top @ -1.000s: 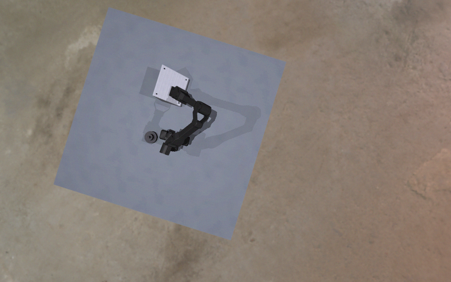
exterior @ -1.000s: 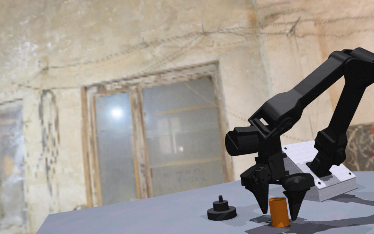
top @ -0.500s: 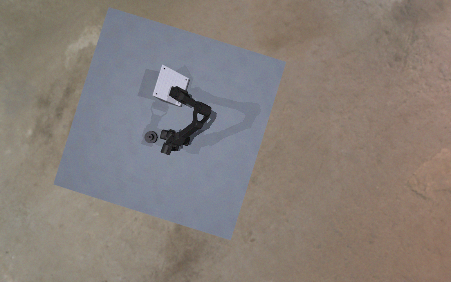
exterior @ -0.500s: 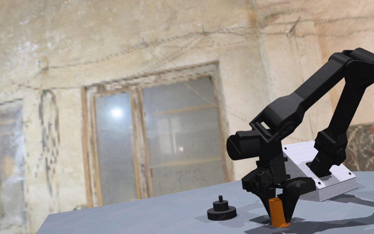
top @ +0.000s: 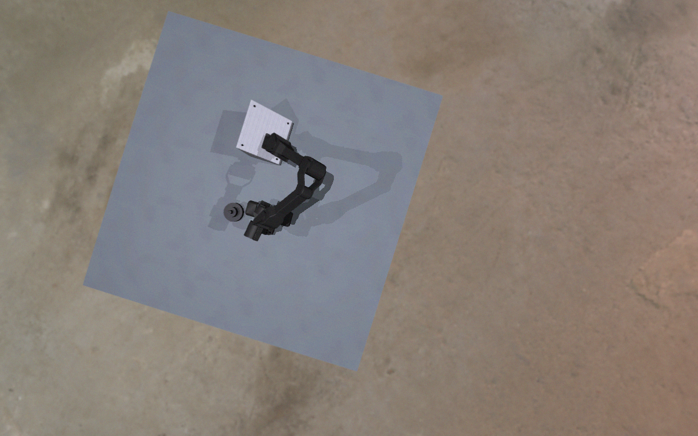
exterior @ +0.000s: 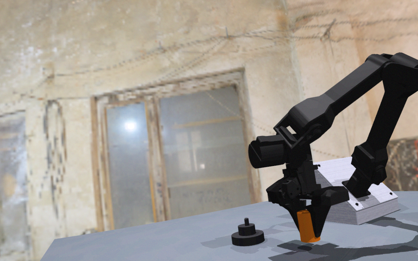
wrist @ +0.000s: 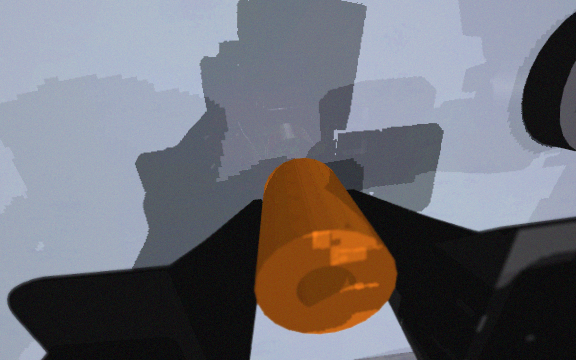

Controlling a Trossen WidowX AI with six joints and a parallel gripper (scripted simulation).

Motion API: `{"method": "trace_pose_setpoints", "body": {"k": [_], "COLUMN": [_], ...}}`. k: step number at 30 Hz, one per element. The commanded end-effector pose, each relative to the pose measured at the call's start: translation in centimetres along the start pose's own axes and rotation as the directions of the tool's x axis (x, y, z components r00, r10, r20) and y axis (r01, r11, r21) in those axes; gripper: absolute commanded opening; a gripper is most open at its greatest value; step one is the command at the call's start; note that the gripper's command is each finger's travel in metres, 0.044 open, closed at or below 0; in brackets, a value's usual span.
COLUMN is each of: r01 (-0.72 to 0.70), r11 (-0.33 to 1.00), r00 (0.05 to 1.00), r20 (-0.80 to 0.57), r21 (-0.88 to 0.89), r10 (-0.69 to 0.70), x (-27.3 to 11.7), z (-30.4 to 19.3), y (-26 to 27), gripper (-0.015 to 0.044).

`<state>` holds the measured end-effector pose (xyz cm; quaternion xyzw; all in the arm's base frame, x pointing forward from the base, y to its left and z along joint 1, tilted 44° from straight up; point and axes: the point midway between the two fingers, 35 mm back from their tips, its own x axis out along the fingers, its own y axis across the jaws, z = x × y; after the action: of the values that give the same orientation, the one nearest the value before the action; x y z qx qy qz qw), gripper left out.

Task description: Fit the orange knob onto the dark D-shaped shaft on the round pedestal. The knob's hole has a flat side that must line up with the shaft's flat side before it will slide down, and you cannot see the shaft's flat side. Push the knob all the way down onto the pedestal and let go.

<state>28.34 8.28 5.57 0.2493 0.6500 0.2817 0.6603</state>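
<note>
The orange knob (exterior: 306, 227) (wrist: 298, 215) is held between the fingers of my gripper (exterior: 308, 231) (wrist: 304, 203), which is shut on it. The knob hangs a little above the table, with its shadow just below. The wrist view shows its end with the D-shaped hole; the hole's flat side faces the lower right there. The dark round pedestal (top: 226, 218) (exterior: 248, 239) (wrist: 543, 100) stands apart from the knob, left of it in the exterior view. Its shaft (exterior: 246, 221) points up, bare. In the top view the arm hides the knob. The shaft's flat side cannot be made out.
The blue-grey table (top: 194, 281) (exterior: 139, 243) lies under everything. A pale sloped block (top: 256, 124) (exterior: 373, 211) carries the arm's base, behind the gripper in the exterior view. The arm (top: 292, 201) (exterior: 356, 84) reaches from it over the table.
</note>
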Motion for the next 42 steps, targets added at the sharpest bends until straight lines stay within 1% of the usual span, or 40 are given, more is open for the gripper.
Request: {"method": "trace_pose_setpoints", "body": {"k": [1,17,23,42], "r01": [0.01,0.002,0.002,0.009], "r11": [1.0,1.0,1.0,1.0], "r00": [1.0,1.0,1.0,1.0], "r20": [0.01,0.006,0.006,0.009], "r21": [-0.003,-0.002,-0.002,0.0], "r10": [-0.01,-0.002,-0.002,-0.009], "x": [-2.4,-11.5,-11.5,-10.5], "z": [0.5,-0.4,-0.2,2.2], "y": [-0.3,0.0,-0.4,-5.5], "gripper": [0.0,0.0,0.0,0.0]}}
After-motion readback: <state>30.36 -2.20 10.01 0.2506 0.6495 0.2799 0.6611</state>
